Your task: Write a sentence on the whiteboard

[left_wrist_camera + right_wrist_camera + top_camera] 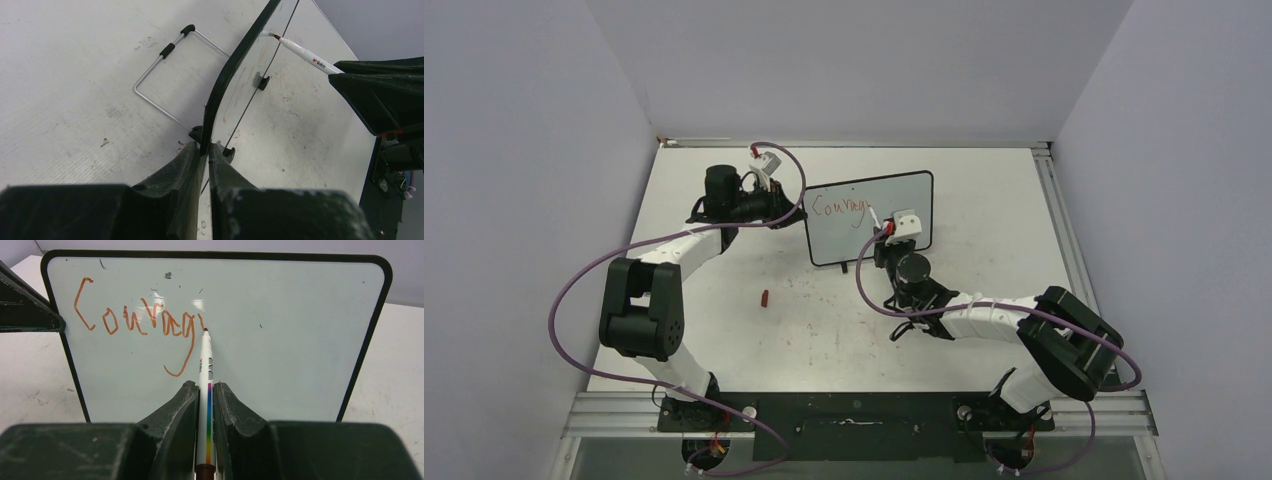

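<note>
Red sentence (140, 325) reads "Courag" on whiteboard (280, 340); right claw (205, 387) grips marker (205, 360)

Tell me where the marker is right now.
In the right wrist view the marker is clamped in the right gripper, centre bottom, its tip at the whiteboard just right of the red letters.

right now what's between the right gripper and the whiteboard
Only the marker, clamped in the right gripper, its tip on the whiteboard after the red writing; the right wrist view shows it.
</note>
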